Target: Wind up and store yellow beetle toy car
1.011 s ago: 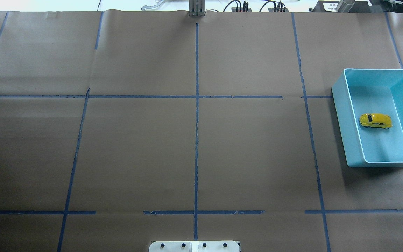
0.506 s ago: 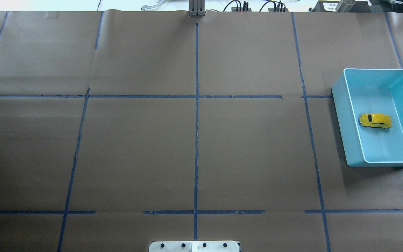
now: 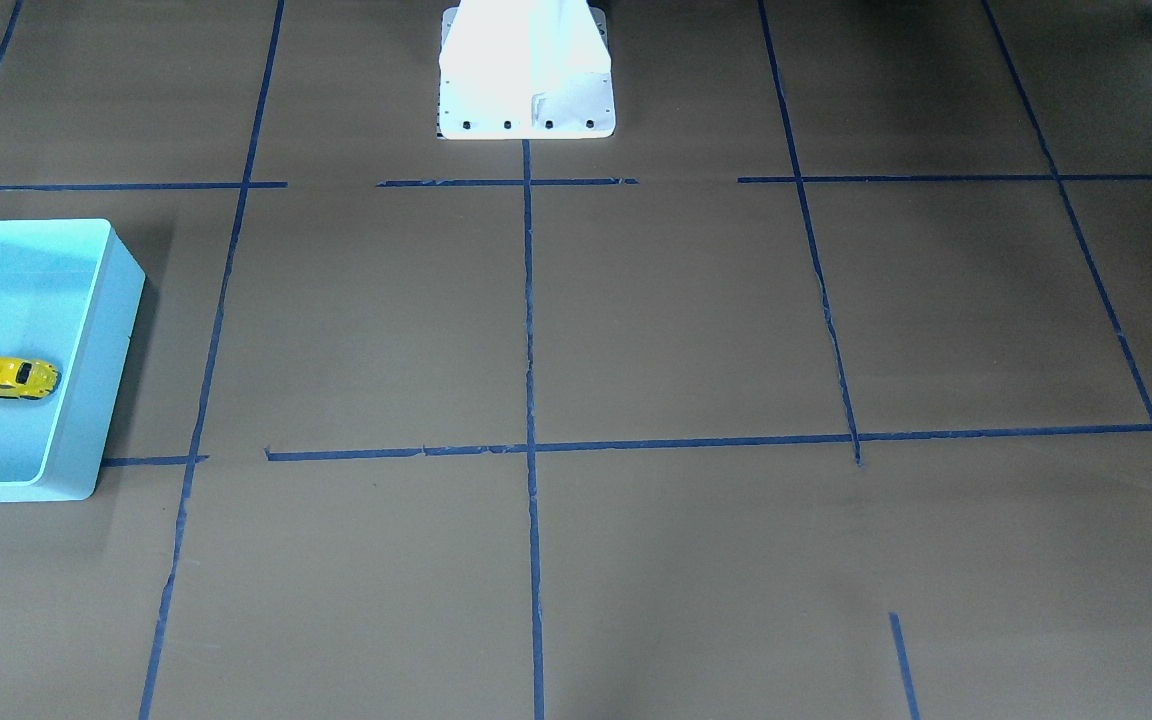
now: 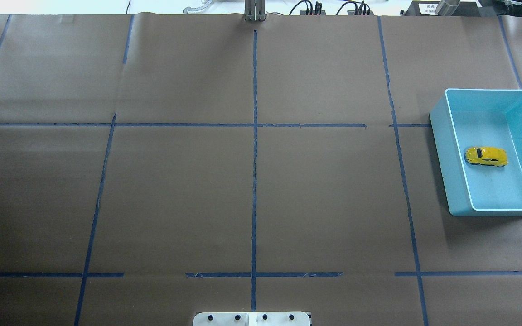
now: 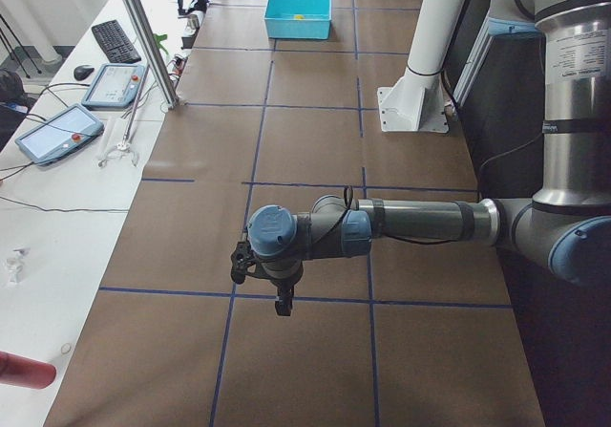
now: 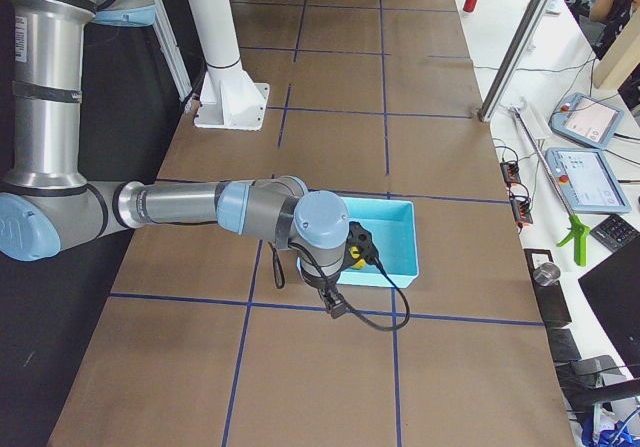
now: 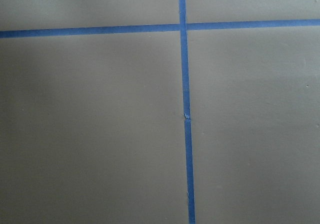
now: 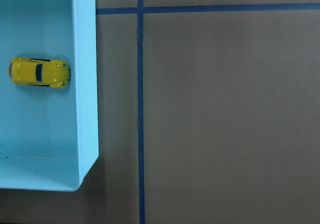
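The yellow beetle toy car [image 4: 486, 156] stands on its wheels on the floor of the light blue bin [image 4: 451, 154] at the table's right side. The car [image 3: 8, 378] and the bin [image 3: 101, 330] show in the front view, and both the car [image 8: 39, 72] and the bin [image 8: 85, 83] show in the right wrist view. My right gripper [image 6: 333, 305] hangs beside the bin's near wall; I cannot tell if it is open. My left gripper [image 5: 283, 305] hangs over bare table far from the bin [image 5: 299, 24]; I cannot tell its state either.
Brown paper with blue tape lines [image 4: 254, 158] covers the table. The white robot base [image 3: 526, 70] stands at the middle of my edge. Tablets and a keyboard [image 5: 115, 40] lie on a side bench beyond the table.
One second ago my right gripper showed at the right edge of the overhead view over the bin. It has since withdrawn out of that view. The car has not moved.
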You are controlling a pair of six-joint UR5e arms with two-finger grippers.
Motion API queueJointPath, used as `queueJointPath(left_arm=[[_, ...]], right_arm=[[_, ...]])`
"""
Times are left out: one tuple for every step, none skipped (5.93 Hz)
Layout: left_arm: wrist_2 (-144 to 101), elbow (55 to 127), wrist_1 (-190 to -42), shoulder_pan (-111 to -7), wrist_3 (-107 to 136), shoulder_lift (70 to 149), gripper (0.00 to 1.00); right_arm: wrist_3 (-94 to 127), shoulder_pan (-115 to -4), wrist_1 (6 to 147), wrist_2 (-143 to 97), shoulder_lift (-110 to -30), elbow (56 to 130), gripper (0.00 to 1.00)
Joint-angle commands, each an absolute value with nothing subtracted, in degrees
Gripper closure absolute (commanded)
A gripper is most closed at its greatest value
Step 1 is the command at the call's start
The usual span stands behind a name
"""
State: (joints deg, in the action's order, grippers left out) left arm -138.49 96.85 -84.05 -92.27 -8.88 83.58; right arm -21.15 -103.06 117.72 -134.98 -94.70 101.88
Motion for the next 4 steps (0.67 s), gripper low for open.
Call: queueJointPath(left_arm=[[-138.43,96.77,-84.11,-92.2,-8.88,83.85,0.0],[-138.43,96.77,-84.02,-92.2,-8.88,83.67,0.0],[-138.43,96.68,-84.02,-92.2,-8.88,83.93,0.0],[-138.51,96.77,-84.02,-92.2,-8.79,83.94,0.0]], right_arm=[[-13.74,-103.18,107.67,-135.26,-94.05,93.93,0.0],[-0.05,-103.01,100.01,-134.74,-94.57,92.56,0.0],[4.52,-101.96,94.62,-134.04,-94.83,92.37,0.0],[5.79,-99.34,94.4,-133.77,-94.14,93.07,0.0]])
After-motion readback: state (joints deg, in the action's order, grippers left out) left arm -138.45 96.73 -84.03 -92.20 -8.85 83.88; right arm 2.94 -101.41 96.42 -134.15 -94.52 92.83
